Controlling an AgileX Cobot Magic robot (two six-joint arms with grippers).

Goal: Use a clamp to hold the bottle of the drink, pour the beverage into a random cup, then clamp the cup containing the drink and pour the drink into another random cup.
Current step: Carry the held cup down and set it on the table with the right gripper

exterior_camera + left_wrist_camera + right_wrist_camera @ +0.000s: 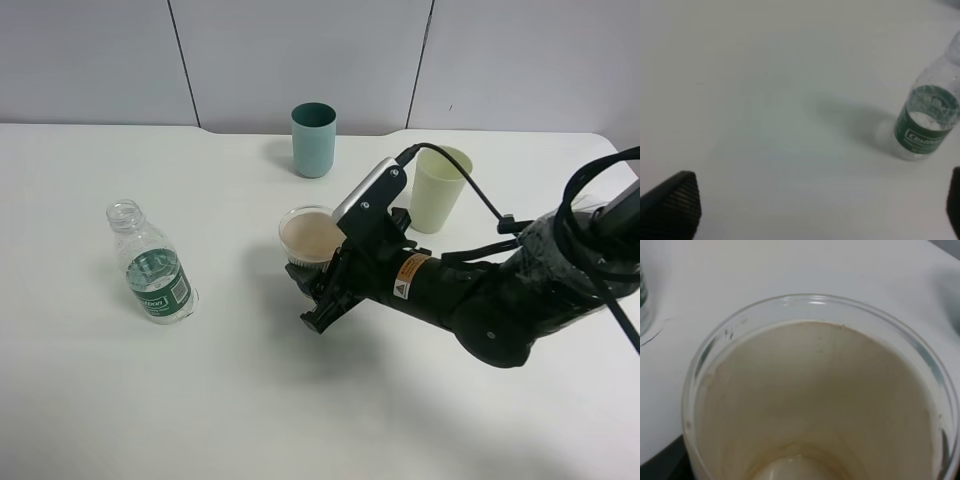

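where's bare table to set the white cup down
Free: the front table below the bottle, and the stretch between bottle and white cup. Crowded: around the teal cup, green cup and right gripper.

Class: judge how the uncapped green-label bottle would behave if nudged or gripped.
The bottle looks nearly empty, so probably light and easily tipped. Its thin clear plastic would likely dent under a grip. With no cap, whatever is left could spill, and once down its round body may roll.
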